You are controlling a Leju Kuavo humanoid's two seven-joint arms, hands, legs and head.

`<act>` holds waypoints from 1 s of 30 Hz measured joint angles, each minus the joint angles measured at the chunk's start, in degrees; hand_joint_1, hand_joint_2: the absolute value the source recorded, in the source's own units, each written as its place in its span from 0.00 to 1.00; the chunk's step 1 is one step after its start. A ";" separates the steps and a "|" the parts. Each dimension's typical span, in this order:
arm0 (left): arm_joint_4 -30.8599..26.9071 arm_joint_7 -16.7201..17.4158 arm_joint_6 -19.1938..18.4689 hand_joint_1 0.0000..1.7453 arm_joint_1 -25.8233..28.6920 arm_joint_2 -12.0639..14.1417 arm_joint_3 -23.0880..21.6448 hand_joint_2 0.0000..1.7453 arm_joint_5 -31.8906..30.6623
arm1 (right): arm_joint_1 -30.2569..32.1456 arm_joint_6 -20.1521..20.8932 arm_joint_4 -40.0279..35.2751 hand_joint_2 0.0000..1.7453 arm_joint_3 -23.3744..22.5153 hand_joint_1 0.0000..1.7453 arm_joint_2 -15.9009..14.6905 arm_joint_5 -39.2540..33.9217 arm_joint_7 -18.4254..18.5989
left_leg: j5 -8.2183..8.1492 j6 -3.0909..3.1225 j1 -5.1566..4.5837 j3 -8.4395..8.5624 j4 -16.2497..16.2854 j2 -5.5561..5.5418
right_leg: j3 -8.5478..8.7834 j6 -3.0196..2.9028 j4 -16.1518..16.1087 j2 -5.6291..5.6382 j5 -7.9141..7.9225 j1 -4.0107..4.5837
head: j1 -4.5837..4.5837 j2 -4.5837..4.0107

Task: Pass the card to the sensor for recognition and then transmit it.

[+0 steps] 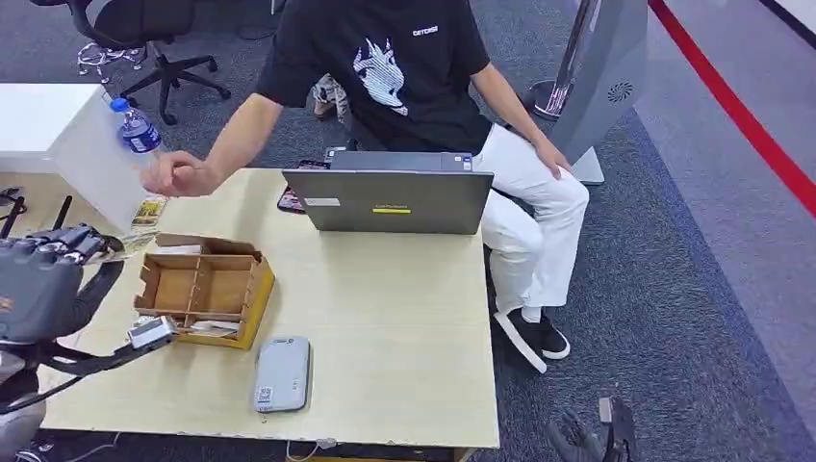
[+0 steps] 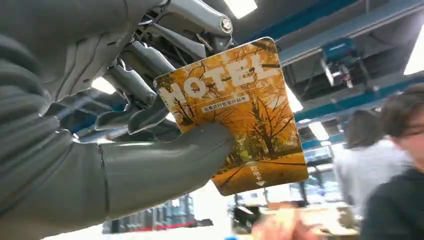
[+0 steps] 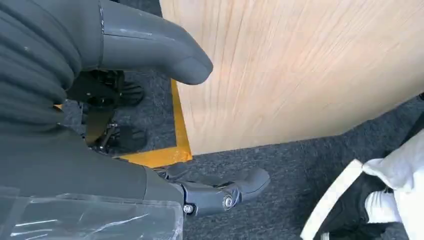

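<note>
Left robot hand [image 2: 150, 165] pinches "HOTEL" card [image 2: 240, 115].

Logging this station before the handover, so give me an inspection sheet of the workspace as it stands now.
Surface: light wooden table, unmarked.
Job's things: orange hotel card pinched in the left hand; grey card reader near the front edge.
Clutter: cardboard divider box, laptop, water bottle, phone.
Hands: left holds the card; right hand hangs beside the table, holding nothing.
Cables: black cable at the left arm.
Surroundings: seated person reaching over the table, office chair, grey carpet.
</note>
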 joint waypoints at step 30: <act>6.64 3.41 -8.30 1.00 4.38 -5.97 -19.16 1.00 -4.92 | 0.61 -0.24 -1.31 1.00 0.33 0.00 0.00 -0.72 0.17 | 0.00 0.00 0.00 -0.04 0.00 -0.01 | -0.02 0.00 -0.01 -0.01 0.00 0.00 | 0.00 0.00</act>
